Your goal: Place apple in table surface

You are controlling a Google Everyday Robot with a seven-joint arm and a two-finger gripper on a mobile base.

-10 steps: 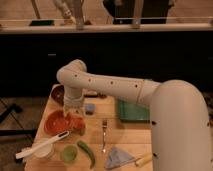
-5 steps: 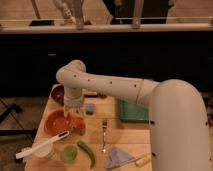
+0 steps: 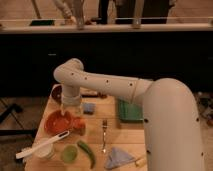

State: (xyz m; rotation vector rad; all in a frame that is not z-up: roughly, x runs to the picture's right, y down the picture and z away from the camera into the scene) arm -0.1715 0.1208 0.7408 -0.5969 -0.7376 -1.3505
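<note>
Gripper [image 3: 69, 114] hangs over the orange bowl [image 3: 52, 125] on the table [image 3: 125, 136], apple [image 3: 78, 123] just beside it; whether it grips anything cannot be told.

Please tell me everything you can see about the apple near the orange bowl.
The apple is small, round and orange-red. It sits low at the right rim of the wide orange bowl, left of the fork; whether it rests on the table surface I cannot tell. The gripper hangs just above and left of it, over the bowl; whether they touch is unclear.
</note>
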